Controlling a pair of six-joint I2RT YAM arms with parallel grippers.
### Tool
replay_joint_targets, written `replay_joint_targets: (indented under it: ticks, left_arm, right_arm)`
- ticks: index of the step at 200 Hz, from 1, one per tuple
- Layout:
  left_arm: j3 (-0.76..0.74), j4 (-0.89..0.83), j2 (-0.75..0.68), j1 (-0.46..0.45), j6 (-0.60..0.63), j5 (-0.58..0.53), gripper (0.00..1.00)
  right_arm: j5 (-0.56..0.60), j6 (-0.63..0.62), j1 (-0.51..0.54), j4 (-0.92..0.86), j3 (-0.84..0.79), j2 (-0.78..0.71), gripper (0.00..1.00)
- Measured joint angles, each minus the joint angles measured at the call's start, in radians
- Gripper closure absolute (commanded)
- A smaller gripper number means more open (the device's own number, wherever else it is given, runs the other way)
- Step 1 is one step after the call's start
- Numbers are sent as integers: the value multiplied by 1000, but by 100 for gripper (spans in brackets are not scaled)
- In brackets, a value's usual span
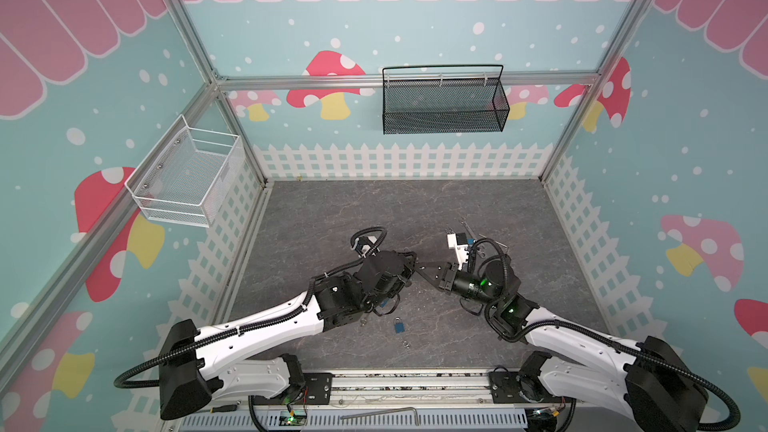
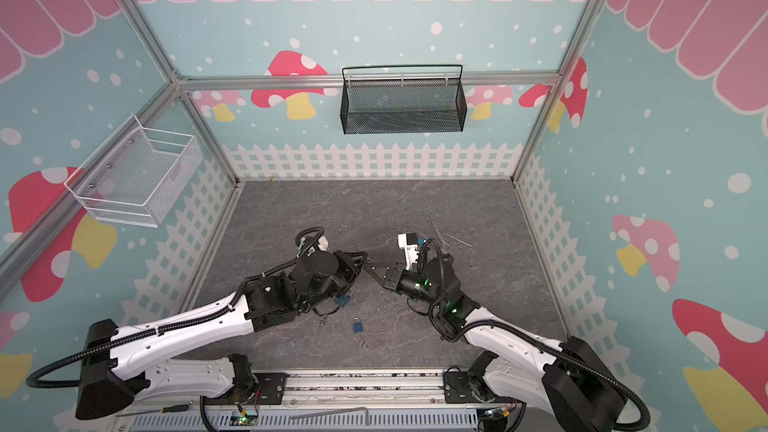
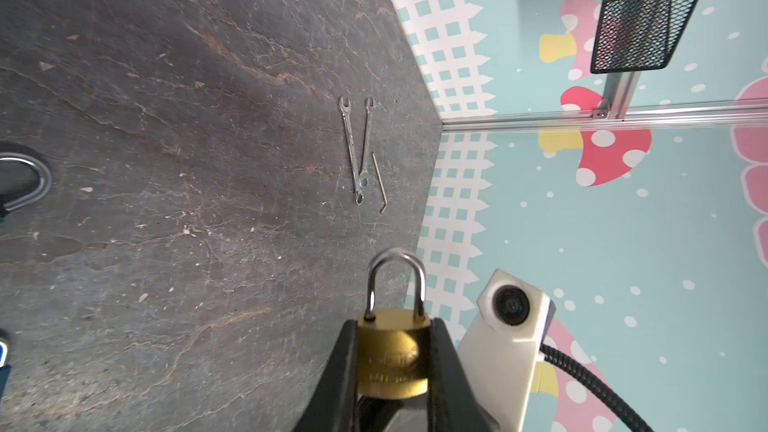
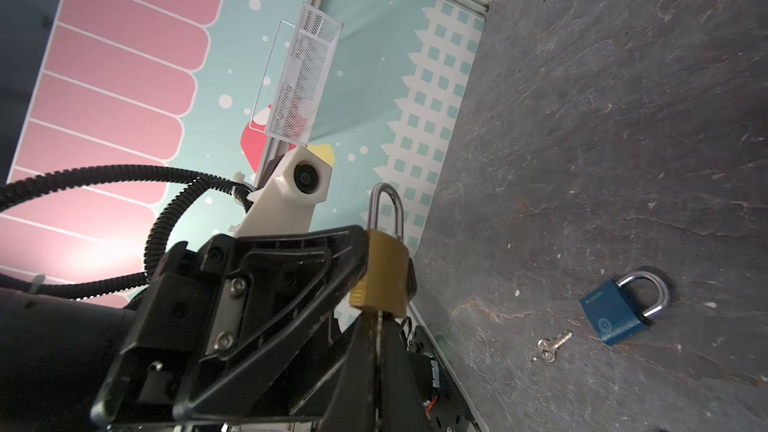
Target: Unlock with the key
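Over grey slate (image 3: 166, 160), where both arms meet, the brass padlock (image 3: 392, 361) is clamped shackle-outward by the left gripper (image 3: 392, 326), the key (image 4: 379, 332) at its base pinched by the right gripper (image 4: 377, 326).

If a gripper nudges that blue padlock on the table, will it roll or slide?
Probably slides: the blue padlock lies flat on its broad face. Its metal shackle looks rigid, so likely no flopping.

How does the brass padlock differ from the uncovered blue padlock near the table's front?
The brass padlock has a gold body, the blue padlock a blue one. The brass padlock is gripped in the left claw, off the table; the blue padlock lies flat on it. The right claw holds a key at the brass padlock's base; a loose key lies beside the blue padlock. Both have silver shackles.
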Motion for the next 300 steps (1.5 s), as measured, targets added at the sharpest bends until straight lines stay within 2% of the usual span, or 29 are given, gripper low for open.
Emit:
replay_joint_targets:
  ticks: [38,67,95,138,156,220,263,300]
  left_arm:
    - [9,-14,-3,-3,19,-4,100]
    - [40,-79,-3,-6,54,-7,100]
    - [41,-147,-19,9,86,-19,100]
    - [40,-248,-119,97,235,-24,100]
    - [40,-280,-174,97,342,-31,100]
    - [-34,-280,-252,92,867,-83,100]
    - [-146,-163,-256,73,1192,-83,100]
    - [-229,-30,-287,59,1354,-32,100]
  right_arm:
    - [5,-28,1,-28,2,-18,100]
    - [4,-99,8,-70,8,-38,78]
    - [13,-188,12,-156,37,-69,69]
    - [30,-336,13,-345,81,-156,56]
    - [45,-419,13,-472,143,-168,52]
    - [115,-673,13,-853,415,-137,38]
    - [143,-805,14,-1019,595,-8,32]
    - [146,-873,14,-1114,708,113,30]
